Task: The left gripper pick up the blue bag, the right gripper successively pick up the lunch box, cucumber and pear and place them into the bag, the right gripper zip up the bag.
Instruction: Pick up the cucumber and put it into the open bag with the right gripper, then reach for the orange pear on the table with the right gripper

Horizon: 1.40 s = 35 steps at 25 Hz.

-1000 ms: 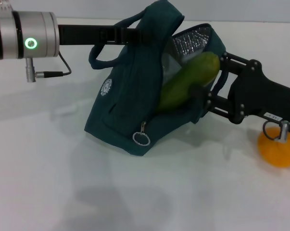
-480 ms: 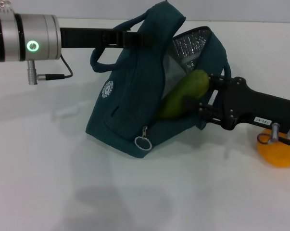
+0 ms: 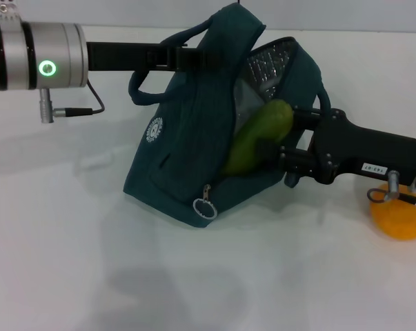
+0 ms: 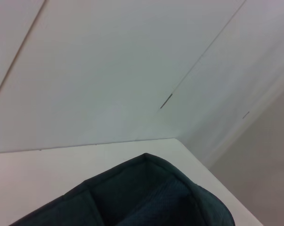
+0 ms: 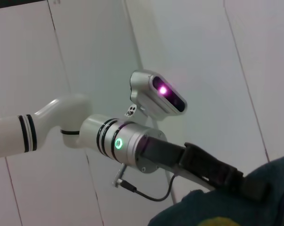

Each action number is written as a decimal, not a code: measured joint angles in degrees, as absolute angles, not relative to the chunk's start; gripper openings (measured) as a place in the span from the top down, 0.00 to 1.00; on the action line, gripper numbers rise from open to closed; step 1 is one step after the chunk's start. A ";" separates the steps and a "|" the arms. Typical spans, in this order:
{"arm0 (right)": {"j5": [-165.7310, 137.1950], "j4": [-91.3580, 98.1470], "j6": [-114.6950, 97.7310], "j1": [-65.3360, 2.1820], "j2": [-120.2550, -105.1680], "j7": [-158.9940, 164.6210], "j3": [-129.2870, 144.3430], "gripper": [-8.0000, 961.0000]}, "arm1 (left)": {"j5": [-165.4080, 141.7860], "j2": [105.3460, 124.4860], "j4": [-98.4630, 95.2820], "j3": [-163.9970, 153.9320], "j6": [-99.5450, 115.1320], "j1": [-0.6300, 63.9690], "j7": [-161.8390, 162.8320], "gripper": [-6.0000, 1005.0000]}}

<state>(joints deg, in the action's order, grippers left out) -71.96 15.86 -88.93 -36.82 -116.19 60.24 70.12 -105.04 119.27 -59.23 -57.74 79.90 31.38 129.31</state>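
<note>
Lower now, my right pincer (image 3: pixel 280 148) grips the cucumber (image 3: pixel 258 138) inside the blue bag (image 3: pixel 187 162); left pincer (image 3: pixel 214 55) holds its top.

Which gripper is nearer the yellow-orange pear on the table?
Right. The right gripper is at the teal fabric bag's opening, beside the pear; the left gripper holds the bag's top, farther away.

Left arm: I see its green-ringed cuff (image 5: pixel 118 141) reaching to the bag (image 5: pixel 236 207).
Left wrist camera: above, lit purple.
</note>
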 joint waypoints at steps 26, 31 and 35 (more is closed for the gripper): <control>-56.44 18.27 -100.49 -9.83 -114.11 35.43 65.51 0.22 | -103.12 119.38 -58.39 -58.03 79.84 29.77 126.08 0.93; -55.80 10.95 -94.89 -9.38 -114.55 28.15 65.44 0.25 | -103.01 119.43 -58.19 -58.03 79.54 29.74 125.83 0.93; -55.63 9.16 -93.47 -10.04 -114.73 26.16 65.48 0.26 | -102.93 119.45 -57.54 -57.94 79.37 29.98 125.45 0.93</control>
<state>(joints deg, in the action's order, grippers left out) -55.63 9.16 -93.47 -10.04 -114.73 26.16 65.48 -102.93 119.45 -57.54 -57.94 79.37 29.98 125.45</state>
